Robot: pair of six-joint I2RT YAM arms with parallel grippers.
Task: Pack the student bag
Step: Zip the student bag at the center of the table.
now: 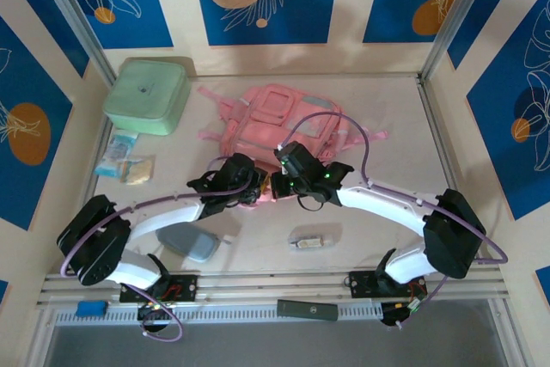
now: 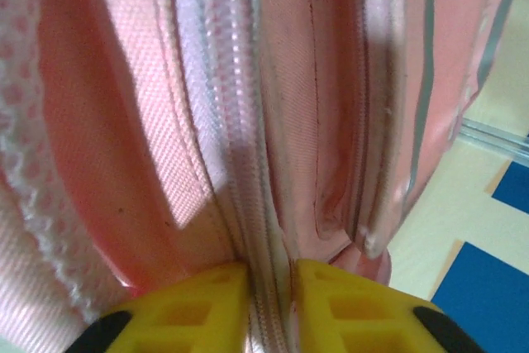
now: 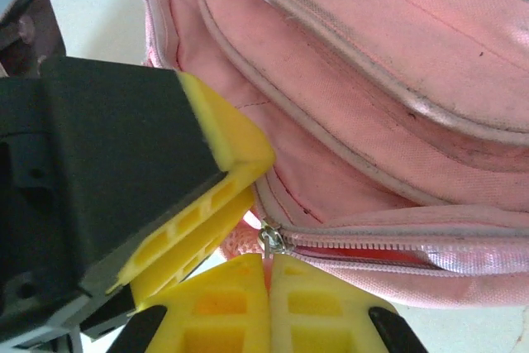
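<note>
Student bag [image 1: 284, 122] lies mid-counter [image 1: 378, 229], front up, both pincers at its near edge.
L pincer [image 2: 271, 277] clamps bag's zip seam [image 2: 240, 163]; R pincer [image 3: 269, 283] closed on zip pull [image 3: 271, 240].

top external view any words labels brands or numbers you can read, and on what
No text is readable.
small packet on the table: print too small to read
dark bar at the near edge: pale mark, too blurred
packets near the mint-green box: too small
student bag: no label visible
</note>
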